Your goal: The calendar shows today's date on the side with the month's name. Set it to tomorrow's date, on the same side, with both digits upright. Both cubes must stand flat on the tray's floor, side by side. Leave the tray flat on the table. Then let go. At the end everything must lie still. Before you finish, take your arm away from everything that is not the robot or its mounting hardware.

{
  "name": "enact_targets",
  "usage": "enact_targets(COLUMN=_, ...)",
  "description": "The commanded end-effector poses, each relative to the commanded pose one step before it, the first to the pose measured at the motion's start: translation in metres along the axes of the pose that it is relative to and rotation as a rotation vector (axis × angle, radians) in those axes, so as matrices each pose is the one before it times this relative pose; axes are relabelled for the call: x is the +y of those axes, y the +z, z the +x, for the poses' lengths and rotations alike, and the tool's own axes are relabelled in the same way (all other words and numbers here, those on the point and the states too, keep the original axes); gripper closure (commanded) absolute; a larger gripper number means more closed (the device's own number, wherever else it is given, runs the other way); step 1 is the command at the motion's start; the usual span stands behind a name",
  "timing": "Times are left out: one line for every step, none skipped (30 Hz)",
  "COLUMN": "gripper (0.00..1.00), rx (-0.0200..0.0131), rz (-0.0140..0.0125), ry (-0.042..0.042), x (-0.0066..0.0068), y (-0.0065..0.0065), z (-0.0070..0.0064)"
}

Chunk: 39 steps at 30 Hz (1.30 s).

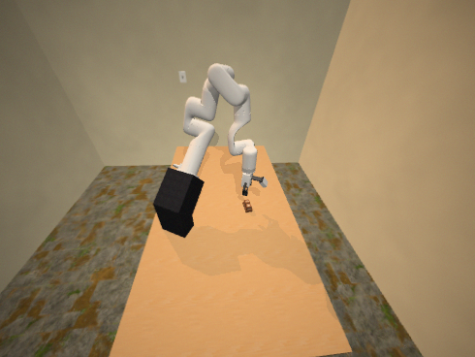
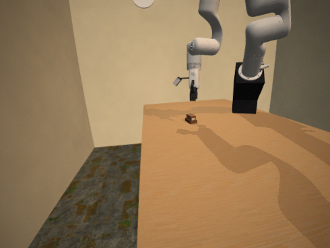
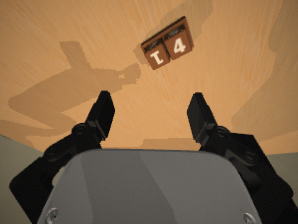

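The calendar (image 1: 247, 206) (image 2: 191, 118) (image 3: 167, 44) is a small brown tray with two brown cubes side by side, standing on the wooden table (image 1: 233, 291) (image 2: 219, 189). In the wrist view the top faces of the cubes read 1 (image 3: 156, 57) and 4 (image 3: 179, 46), tilted in the picture. My gripper (image 1: 245, 191) (image 2: 193, 95) (image 3: 151, 101) is open and empty. It hangs above the table, behind the calendar and well clear of it.
The arm's black base block (image 1: 177, 201) (image 2: 248, 88) stands on the table at the far end. The table's side edge (image 2: 141, 158) drops to a mottled floor (image 1: 58, 252). Walls close in on both sides.
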<state>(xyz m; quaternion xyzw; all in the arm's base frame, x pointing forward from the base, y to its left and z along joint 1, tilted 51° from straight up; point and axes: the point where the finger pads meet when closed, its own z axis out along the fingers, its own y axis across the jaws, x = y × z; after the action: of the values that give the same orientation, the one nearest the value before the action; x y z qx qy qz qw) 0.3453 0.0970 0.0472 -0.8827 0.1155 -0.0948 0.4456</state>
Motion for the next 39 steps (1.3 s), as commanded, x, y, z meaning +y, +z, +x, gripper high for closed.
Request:
enact_targets(gripper=0.00, rx=0.00486, rz=-0.00120, ry=0.17480, x=-0.00406, y=0.00139, z=-0.00584)
enact_targets(gripper=0.00, rx=0.00037, rz=0.00111, ry=0.03519, x=-0.00049, y=0.00041, z=-0.00159)
enact_targets(gripper=0.00, rx=0.00033, rz=0.00106, ry=0.03693, x=-0.00041, y=0.00042, z=-0.00171)
enact_targets(gripper=0.00, rx=0.00009, rz=0.00030, ry=0.01131, x=-0.00010, y=0.00013, z=-0.00053)
enact_targets(gripper=0.00, rx=0.00040, rz=0.00138, ry=0.05778, x=-0.00041, y=0.00065, z=-0.00274)
enact_targets(gripper=0.00, rx=0.00020, rz=0.00069, ry=0.03480, x=-0.00010, y=0.00038, z=-0.00169)
enact_targets(gripper=0.00, rx=0.00015, rz=0.00052, ry=0.03071, x=-0.00001, y=0.00033, z=-0.00150)
enact_targets(gripper=0.00, rx=0.00016, rz=0.00050, ry=0.03547, x=0.00008, y=0.00038, z=-0.00175)
enact_targets(gripper=0.00, rx=0.00015, rz=0.00039, ry=0.03542, x=0.00018, y=0.00037, z=-0.00175)
enact_targets(gripper=0.00, rx=0.00014, rz=0.00028, ry=0.03540, x=0.00029, y=0.00037, z=-0.00175)
enact_targets(gripper=0.00, rx=0.00008, rz=0.00011, ry=0.01986, x=0.00021, y=0.00020, z=-0.00098)
enact_targets(gripper=0.00, rx=0.00000, rz=0.00000, ry=0.00000, x=0.00000, y=0.00000, z=0.00000)
enact_targets(gripper=0.00, rx=0.00000, rz=0.00000, ry=0.00000, x=0.00000, y=0.00000, z=0.00000)
enact_targets(gripper=0.00, rx=0.00051, rz=0.00000, ry=0.11326, x=0.00156, y=0.00112, z=-0.00563)
enact_targets(gripper=0.00, rx=0.00008, rz=-0.00007, ry=0.01391, x=0.00030, y=0.00013, z=-0.00067)
enact_targets(gripper=0.00, rx=0.00019, rz=-0.00023, ry=0.03157, x=0.00072, y=0.00030, z=-0.00151)
enact_targets(gripper=0.00, rx=0.00021, rz=-0.00030, ry=0.03108, x=0.00078, y=0.00029, z=-0.00147)
enact_targets(gripper=0.00, rx=0.00029, rz=-0.00046, ry=0.03679, x=0.00102, y=0.00033, z=-0.00171)
enact_targets(gripper=0.00, rx=0.00025, rz=-0.00040, ry=0.02685, x=0.00082, y=0.00024, z=-0.00122)
enact_targets(gripper=0.00, rx=0.00047, rz=-0.00078, ry=0.04440, x=0.00146, y=0.00038, z=-0.00198)
enact_targets(gripper=0.00, rx=0.00043, rz=-0.00071, ry=0.03463, x=0.00125, y=0.00029, z=-0.00149)
enact_targets(gripper=0.00, rx=0.00047, rz=-0.00076, ry=0.03339, x=0.00129, y=0.00027, z=-0.00139)
enact_targets(gripper=0.00, rx=0.00017, rz=-0.00027, ry=0.01113, x=0.00045, y=0.00009, z=-0.00045)
enact_targets(gripper=0.00, rx=0.00100, rz=-0.00153, ry=0.05764, x=0.00242, y=0.00045, z=-0.00229)
enact_targets(gripper=0.00, rx=0.00070, rz=-0.00101, ry=0.03451, x=0.00158, y=0.00026, z=-0.00128)
enact_targets(gripper=0.00, rx=0.00060, rz=-0.00083, ry=0.02684, x=0.00128, y=0.00019, z=-0.00095)
enact_targets(gripper=0.00, rx=0.00095, rz=-0.00127, ry=0.03876, x=0.00193, y=0.00027, z=-0.00131)
enact_targets(gripper=0.00, rx=0.00095, rz=-0.00120, ry=0.03468, x=0.00180, y=0.00023, z=-0.00109)
enact_targets(gripper=0.00, rx=0.00000, rz=0.00000, ry=0.00000, x=0.00000, y=0.00000, z=0.00000)
enact_targets(gripper=0.00, rx=0.00000, rz=0.00000, ry=0.00000, x=0.00000, y=0.00000, z=0.00000)
enact_targets(gripper=0.00, rx=0.00118, rz=-0.00143, ry=0.03930, x=0.00213, y=0.00026, z=-0.00116)
enact_targets(gripper=0.00, rx=0.00313, rz=-0.00345, ry=0.08855, x=0.00505, y=0.00053, z=-0.00236)
enact_targets(gripper=0.00, rx=0.00065, rz=-0.00067, ry=0.01640, x=0.00099, y=0.00009, z=-0.00034)
enact_targets(gripper=0.00, rx=0.00119, rz=-0.00117, ry=0.02844, x=0.00175, y=0.00016, z=-0.00056)
enact_targets(gripper=0.00, rx=0.00151, rz=-0.00142, ry=0.03368, x=0.00212, y=0.00018, z=-0.00059)
enact_targets(gripper=0.00, rx=0.00161, rz=-0.00144, ry=0.03367, x=0.00217, y=0.00017, z=-0.00051)
enact_targets(gripper=0.00, rx=0.00192, rz=-0.00162, ry=0.03742, x=0.00246, y=0.00018, z=-0.00046)
enact_targets(gripper=0.00, rx=0.00190, rz=-0.00151, ry=0.03457, x=0.00231, y=0.00016, z=-0.00033)
enact_targets(gripper=0.00, rx=0.00077, rz=-0.00059, ry=0.01353, x=0.00092, y=0.00006, z=-0.00009)
